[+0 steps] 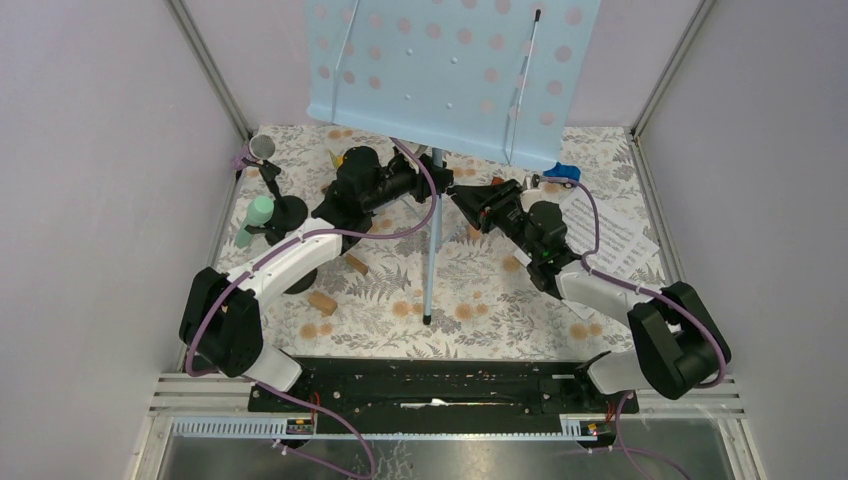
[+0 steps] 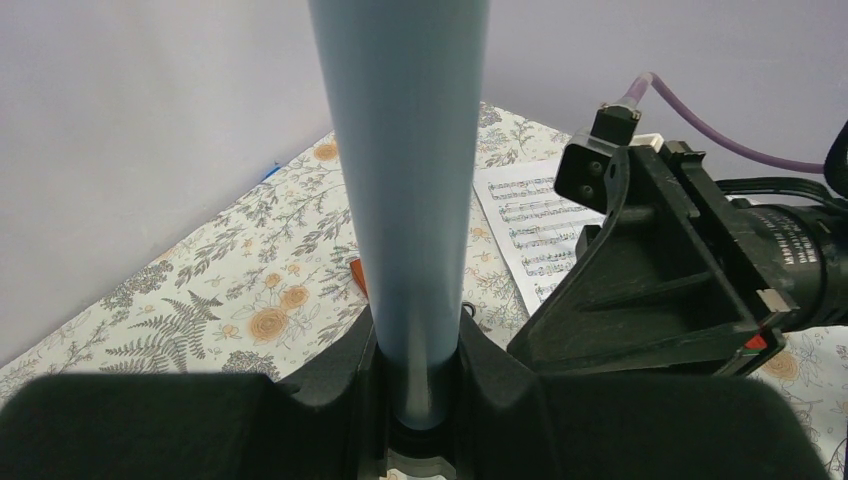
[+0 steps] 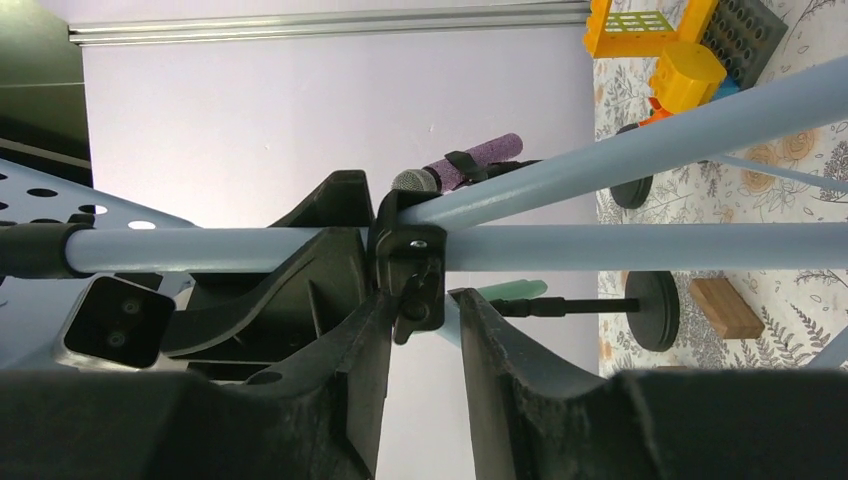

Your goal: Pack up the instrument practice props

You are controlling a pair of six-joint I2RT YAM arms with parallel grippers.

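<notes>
The pale blue perforated music rack (image 1: 450, 70) stands on its pole (image 1: 432, 240) in the middle of the table. My left gripper (image 1: 428, 185) is shut on that pole (image 2: 410, 200), which fills the space between its fingers. From the right, my right gripper (image 1: 456, 197) stands open at the stand's black clamp (image 3: 415, 285); the clamp's lever touches one finger, with a gap to the other. The purple glitter microphone (image 1: 262, 150) and the mint-green one (image 1: 258, 215) sit in black round-based holders (image 1: 290, 210) at the left. Sheet-music pages (image 1: 610, 240) lie at the right.
A small blue toy car (image 1: 562, 172) sits behind the right arm. Brown wooden blocks (image 1: 322, 302) lie near the left arm. Orange and yellow toy bricks (image 3: 660, 50) show in the right wrist view. Walls close in the table on three sides.
</notes>
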